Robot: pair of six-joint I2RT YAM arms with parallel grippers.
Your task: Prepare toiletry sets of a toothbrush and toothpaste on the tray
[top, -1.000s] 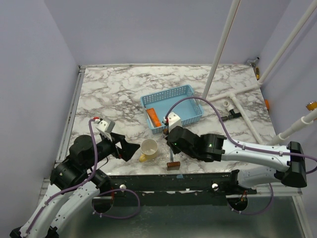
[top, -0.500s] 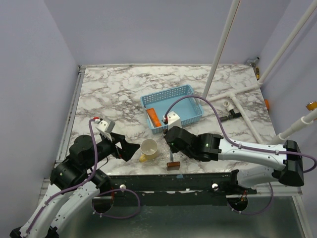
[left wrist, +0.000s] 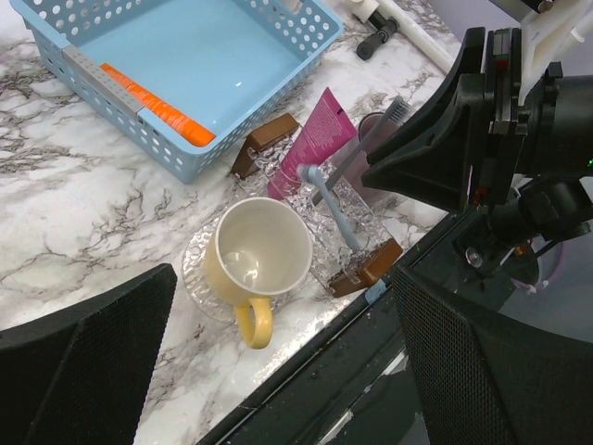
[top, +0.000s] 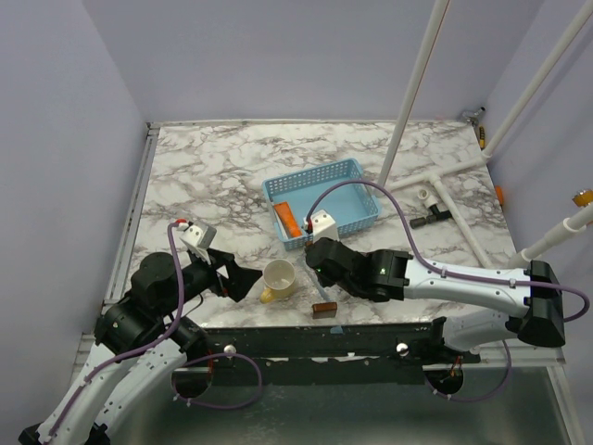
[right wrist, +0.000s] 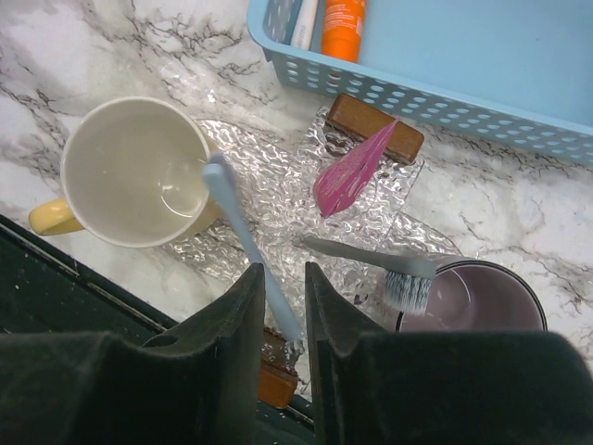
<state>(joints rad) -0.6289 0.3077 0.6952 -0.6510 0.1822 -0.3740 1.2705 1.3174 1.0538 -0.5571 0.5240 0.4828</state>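
The light blue toothbrush lies on crinkled clear plastic, one end by a brown block at the table's front edge. My right gripper hangs over it with its jaws a little apart on either side of the handle, not pressing it. The pink toothpaste tube lies beside it. The orange tube lies in the light blue tray. My left gripper is wide open and empty, left of the yellow mug.
A purple-grey mug stands right of the brush, a grey toothbrush leaning on its rim. A second brown block lies against the tray's front wall. White pipes rise at the back right.
My right gripper has shifted slightly left over the light blue toothbrush. The brush's far end has swung left; the tubes and mugs have not moved. The left arm is still.
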